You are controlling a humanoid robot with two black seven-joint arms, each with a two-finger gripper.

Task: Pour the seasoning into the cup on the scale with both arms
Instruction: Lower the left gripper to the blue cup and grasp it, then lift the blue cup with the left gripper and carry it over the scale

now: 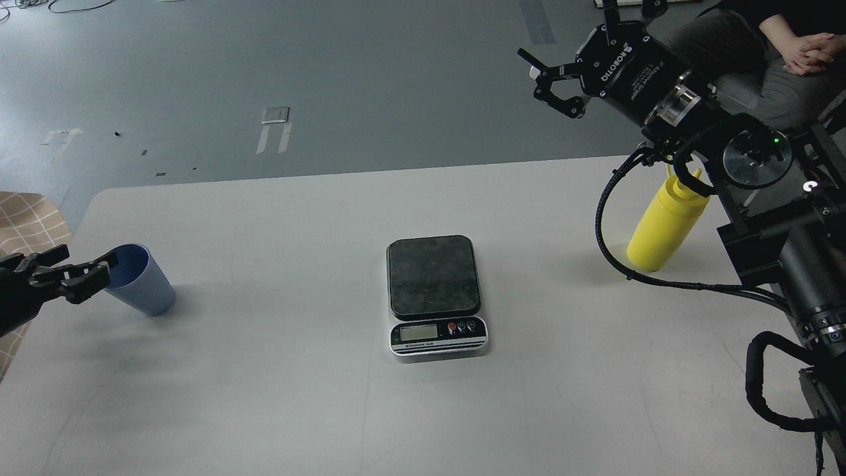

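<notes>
The light blue ribbed cup [140, 280] stands upright on the white table at the far left. My left gripper [78, 267] is open and empty, its fingers just left of the cup's rim. The scale [434, 295] sits at the table's middle with its dark plate bare. The yellow seasoning bottle [665, 221] stands at the right; my right arm's wrist and cable hide its nozzle top. My right gripper [547, 79] is open and empty, high above the table's far right edge, well up and left of the bottle.
A person [786, 46] sits beyond the table at the top right. A black looped cable [615, 258] hangs from my right arm beside the bottle. A checked cloth [30, 218] lies off the table's left edge. The white table [297, 396] fills the foreground.
</notes>
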